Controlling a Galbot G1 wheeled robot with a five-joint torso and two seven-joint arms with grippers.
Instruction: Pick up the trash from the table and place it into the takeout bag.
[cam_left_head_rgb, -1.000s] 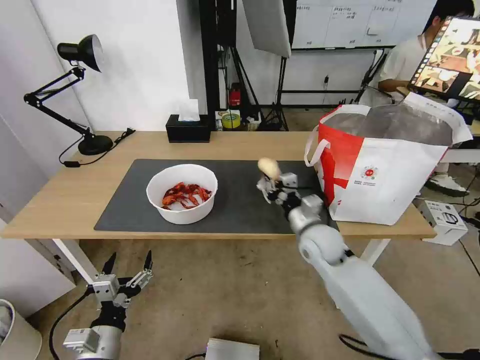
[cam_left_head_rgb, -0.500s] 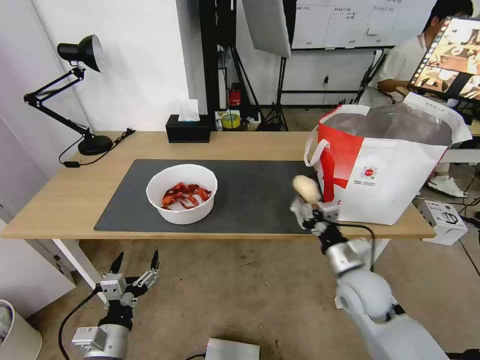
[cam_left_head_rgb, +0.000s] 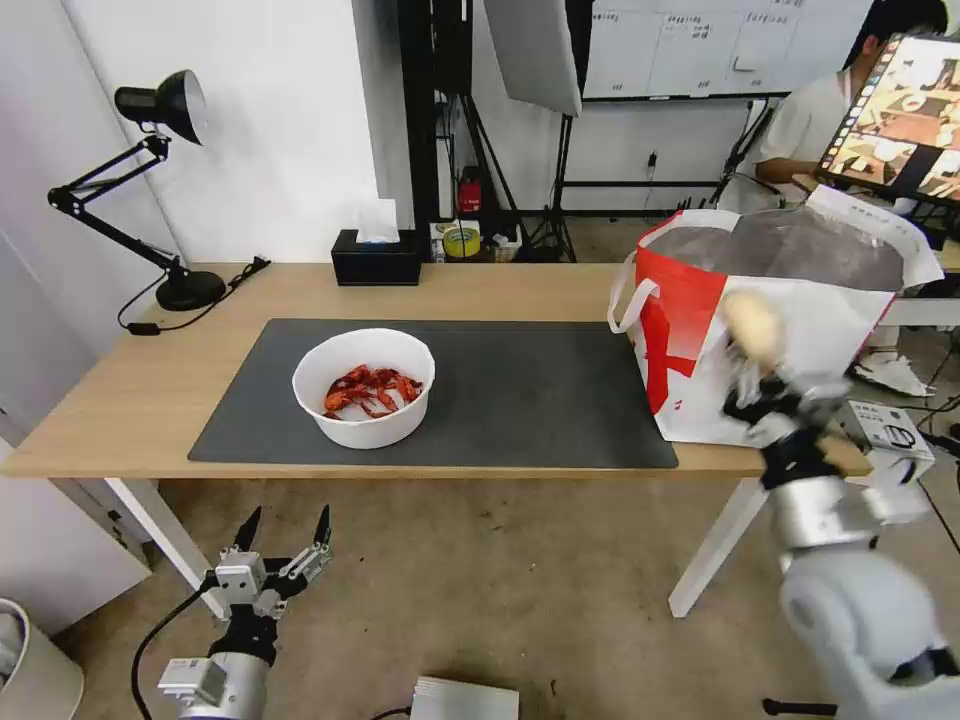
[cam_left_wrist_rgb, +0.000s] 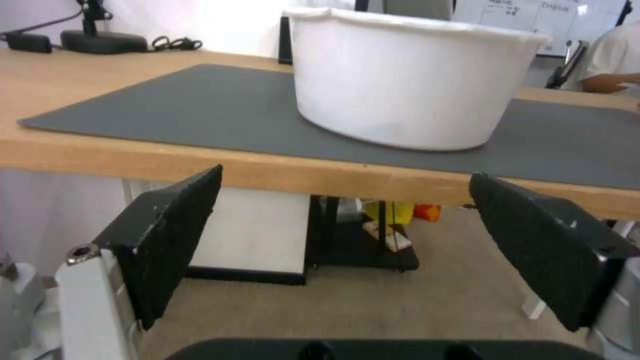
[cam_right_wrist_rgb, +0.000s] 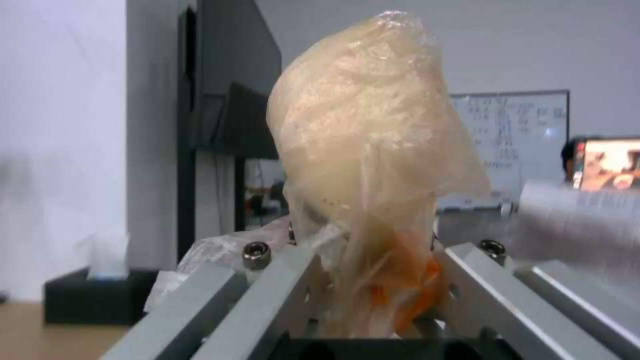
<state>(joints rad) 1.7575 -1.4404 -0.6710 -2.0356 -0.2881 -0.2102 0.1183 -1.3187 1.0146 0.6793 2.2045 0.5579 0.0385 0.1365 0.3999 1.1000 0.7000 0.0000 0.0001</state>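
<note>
My right gripper is shut on a clear-wrapped yellowish ball of trash, held up in front of the near side of the takeout bag, below the bag's rim. In the right wrist view the wrapped ball sticks up between the fingers. The white bowl of red crayfish shells sits on the dark mat of the table. My left gripper hangs open below the table's front edge; in its wrist view the bowl stands just beyond that edge.
A black tissue box sits at the table's back edge and a black desk lamp at the back left. A small white box lies on the floor right of the table. A person sits behind the bag.
My right arm has swung right and up with the wrapped ball, from over the mat to the bag's front. The left gripper has drifted slightly right.
</note>
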